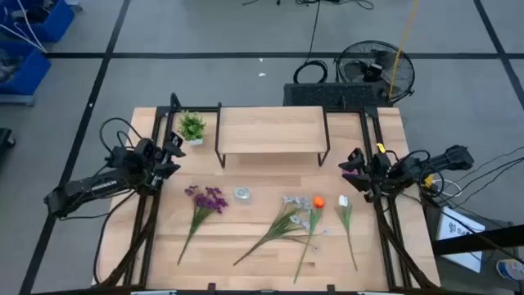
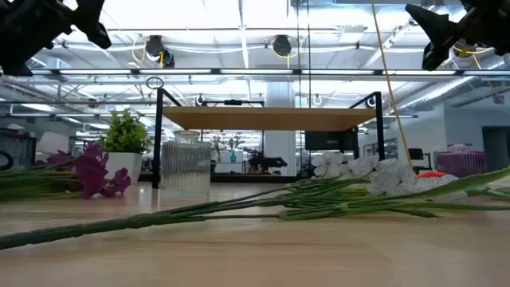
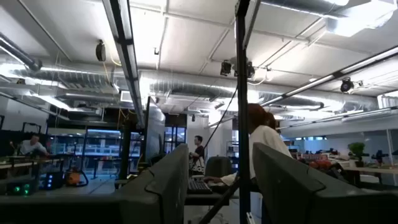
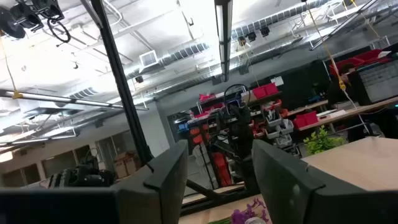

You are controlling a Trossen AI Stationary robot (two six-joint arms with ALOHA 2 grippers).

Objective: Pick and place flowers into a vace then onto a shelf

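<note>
- Flowers, long green-stemmed artificial, four items, all lying flat on the light-wood tabletop (image 1: 270, 270) in front of the shelf, none held.
- Left gripper (image 1: 173, 153): raised above the table's left edge, near the potted plant; fingers (image 3: 163, 186) stand apart with a clear gap, holding and touching nothing.
- Right gripper (image 1: 350, 166): raised above the table's right edge, just above the white bud; fingers (image 4: 165, 180) likewise parted, empty.
- Purple bunch (image 1: 206, 199): left of centre, blooms toward the shelf, stem running to the near-left.
- White/pale-blue spray (image 1: 292, 205): centre-right, several stems fanning toward the near edge; its blooms lie beside the orange bloom.
- Orange bloom (image 1: 318, 201): just right of the spray's head, stem crossing the spray's stems.
- White bud (image 1: 343, 201): rightmost, stem running to the near edge, apart from the others.
- Clear ribbed glass vase (image 2: 186, 166): upright between the purple bunch and the spray, nothing in it.
- Shelf, low, light wood plank on thin black metal legs (image 1: 270, 131): at the table's far side, top bare.
- Small green potted plant in white pot (image 1: 192, 128): left of the shelf.
</note>
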